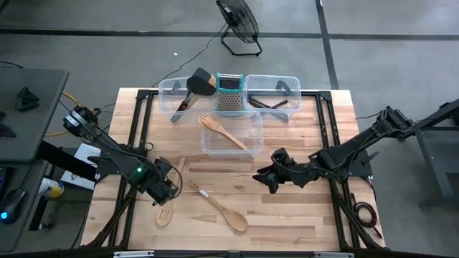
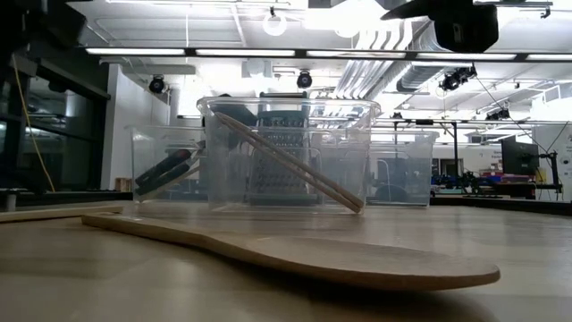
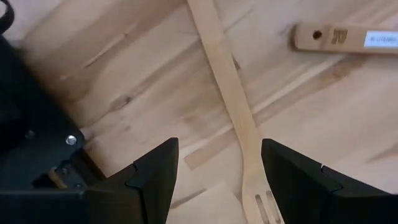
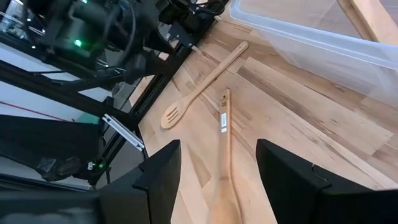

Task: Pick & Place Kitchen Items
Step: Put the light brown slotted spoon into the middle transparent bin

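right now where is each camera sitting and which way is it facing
High view: above the table, looking straight down; both arms show, left gripper over the slotted wooden spoon, right gripper mid-table.
Low view: at table-top height, looking level across at the clear bins; an arm's dark part hangs at top.
Left wrist view: on the left arm, looking down past its open fingers at the slotted spoon's handle.
Right wrist view: past its own open fingers toward the left arm.
Shared: both wrist views show the labelled wooden spoon.
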Motion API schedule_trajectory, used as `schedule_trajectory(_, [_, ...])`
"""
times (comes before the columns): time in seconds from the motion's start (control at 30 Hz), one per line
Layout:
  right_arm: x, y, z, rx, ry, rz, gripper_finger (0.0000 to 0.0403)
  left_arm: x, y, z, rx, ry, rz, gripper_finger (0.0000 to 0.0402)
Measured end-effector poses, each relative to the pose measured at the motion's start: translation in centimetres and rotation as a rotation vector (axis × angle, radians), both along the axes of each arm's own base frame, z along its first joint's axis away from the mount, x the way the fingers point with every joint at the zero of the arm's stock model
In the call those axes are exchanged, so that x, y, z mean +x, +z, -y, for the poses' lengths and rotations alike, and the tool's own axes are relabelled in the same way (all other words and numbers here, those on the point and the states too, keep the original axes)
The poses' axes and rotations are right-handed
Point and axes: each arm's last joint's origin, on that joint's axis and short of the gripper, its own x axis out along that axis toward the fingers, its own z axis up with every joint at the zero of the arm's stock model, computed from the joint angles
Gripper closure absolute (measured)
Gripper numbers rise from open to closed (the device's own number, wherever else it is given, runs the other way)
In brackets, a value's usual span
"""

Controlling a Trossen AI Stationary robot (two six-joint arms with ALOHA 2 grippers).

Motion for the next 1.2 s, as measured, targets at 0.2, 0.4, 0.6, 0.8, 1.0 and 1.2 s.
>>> schedule_trajectory(0.2, [0.0, 0.1, 0.0, 0.001, 0.012, 0.005, 0.0202, 1.2, -2.8, -0.1, -0.123, -0.016, 0.035, 0.0176])
schedule_trajectory(0.4, [0.0, 0.0, -0.1, -0.012, 0.057, -0.005, 0.0202, 1.5, -5.3, -1.0, -0.202, 0.03, 0.027, 0.0176])
schedule_trajectory(0.6, [0.0, 0.0, -0.3, -0.016, 0.101, -0.012, 0.0202, 1.6, -5.6, -1.3, -0.246, 0.067, 0.004, 0.0176])
schedule_trajectory(0.8, [-0.3, 0.0, -0.9, -0.033, 0.146, -0.015, 0.0202, 1.6, -5.6, -1.2, -0.264, 0.094, 0.003, 0.0176])
schedule_trajectory(1.0, [-0.7, 0.0, -1.7, -0.041, 0.177, -0.014, 0.0202, 1.8, -5.5, -1.1, -0.291, 0.097, 0.019, 0.0176])
schedule_trajectory(1.2, [-0.9, 0.0, -2.0, -0.039, 0.186, -0.013, 0.0202, 2.0, -5.5, -0.9, -0.316, 0.102, 0.027, 0.0176])
